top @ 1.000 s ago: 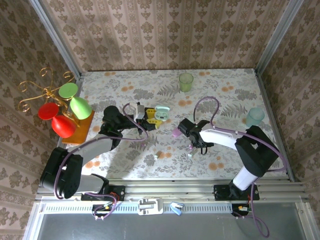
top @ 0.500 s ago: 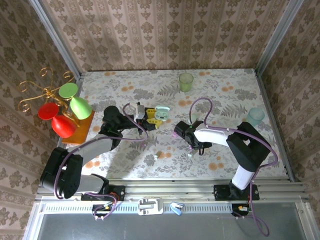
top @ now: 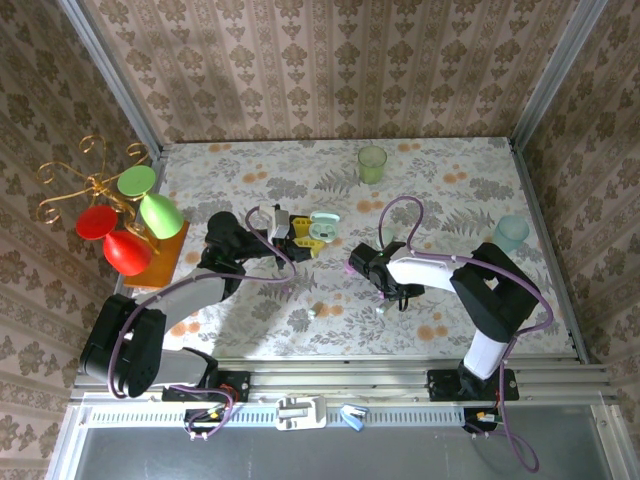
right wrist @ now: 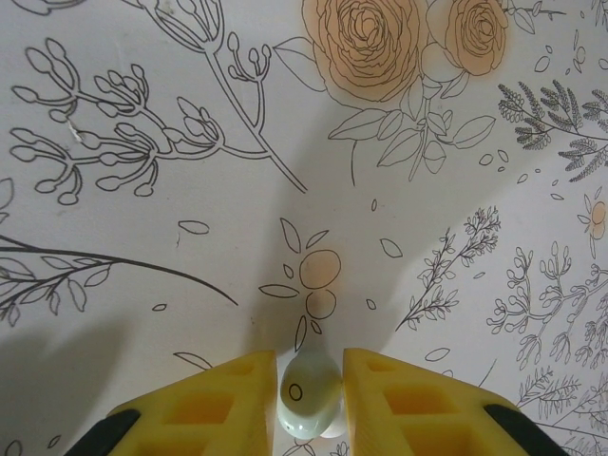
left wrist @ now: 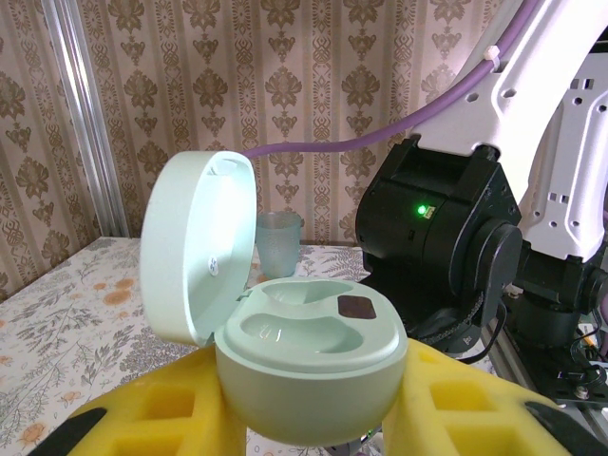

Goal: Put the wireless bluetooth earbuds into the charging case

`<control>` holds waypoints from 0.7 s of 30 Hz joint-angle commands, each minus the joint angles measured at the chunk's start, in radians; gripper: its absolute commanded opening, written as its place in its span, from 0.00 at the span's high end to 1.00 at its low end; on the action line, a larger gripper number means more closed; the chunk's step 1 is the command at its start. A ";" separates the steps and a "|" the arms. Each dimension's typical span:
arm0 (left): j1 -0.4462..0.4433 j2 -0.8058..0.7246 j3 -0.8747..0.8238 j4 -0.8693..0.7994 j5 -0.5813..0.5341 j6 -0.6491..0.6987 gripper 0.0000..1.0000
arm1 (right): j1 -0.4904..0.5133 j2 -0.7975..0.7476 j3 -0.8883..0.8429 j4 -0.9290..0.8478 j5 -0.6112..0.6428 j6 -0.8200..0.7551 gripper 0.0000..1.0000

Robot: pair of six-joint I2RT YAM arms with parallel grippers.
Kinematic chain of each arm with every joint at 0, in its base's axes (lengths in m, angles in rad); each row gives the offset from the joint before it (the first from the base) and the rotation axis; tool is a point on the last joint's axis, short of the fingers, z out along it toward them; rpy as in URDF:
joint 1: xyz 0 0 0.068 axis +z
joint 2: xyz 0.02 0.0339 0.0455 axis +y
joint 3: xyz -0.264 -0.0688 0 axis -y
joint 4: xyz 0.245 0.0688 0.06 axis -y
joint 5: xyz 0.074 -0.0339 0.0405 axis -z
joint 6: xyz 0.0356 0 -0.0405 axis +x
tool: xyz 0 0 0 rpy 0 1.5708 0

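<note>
left gripper (left wrist: 313, 418) clamped on mint charging case (left wrist: 309, 366), my yellow fingers (left wrist: 152, 418) pressed to both its sides. case upright, lid (left wrist: 199, 261) swung open to left, two wells (left wrist: 285, 332) in top, dark patch beside them. pale cup (left wrist: 278, 244) behind case. right gripper (right wrist: 310, 375) low over flowered tablecloth (right wrist: 142, 237), part open, pale mint earbud (right wrist: 308, 394) between yellow pads (right wrist: 218, 399); bud rests on cloth, pads open on both its sides. from above, case left of table centre, bud right of it, apart.
</note>
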 commanded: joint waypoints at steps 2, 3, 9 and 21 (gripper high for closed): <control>0.008 -0.013 -0.006 0.022 0.007 0.011 0.69 | 0.008 0.020 0.006 -0.040 0.035 0.030 0.76; 0.008 -0.013 -0.006 0.022 0.007 0.009 0.69 | 0.008 0.021 0.007 -0.040 0.035 0.031 0.75; 0.008 -0.012 -0.004 0.022 0.009 0.009 0.69 | 0.008 0.031 0.000 -0.050 0.025 0.033 0.74; 0.008 -0.010 -0.005 0.030 0.010 0.003 0.69 | 0.006 0.022 -0.018 -0.057 0.015 0.042 0.82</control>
